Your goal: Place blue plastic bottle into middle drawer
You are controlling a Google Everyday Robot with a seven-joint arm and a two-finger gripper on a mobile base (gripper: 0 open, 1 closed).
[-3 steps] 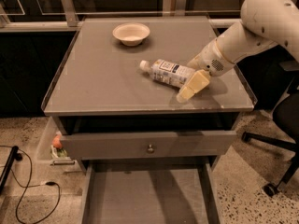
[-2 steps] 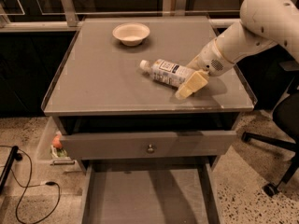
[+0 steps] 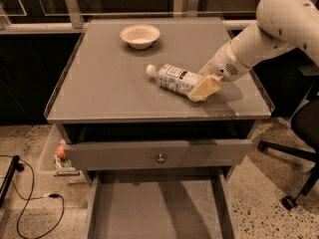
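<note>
The blue plastic bottle (image 3: 175,77) lies on its side on the grey cabinet top (image 3: 104,83), white cap pointing left. My gripper (image 3: 203,81) is at the bottle's base end, on its right, low against the top; the white arm (image 3: 269,29) comes in from the upper right. The bottle's base is partly hidden behind the gripper. The middle drawer (image 3: 157,208) stands pulled out below the cabinet front, showing its flat grey floor with nothing on it.
A white bowl (image 3: 140,36) sits at the back of the top. The drawer with the round knob (image 3: 160,158) is slightly out, above the middle drawer. An office chair base (image 3: 294,158) is at the right; a cable (image 3: 30,203) and a bin (image 3: 57,156) are at the left.
</note>
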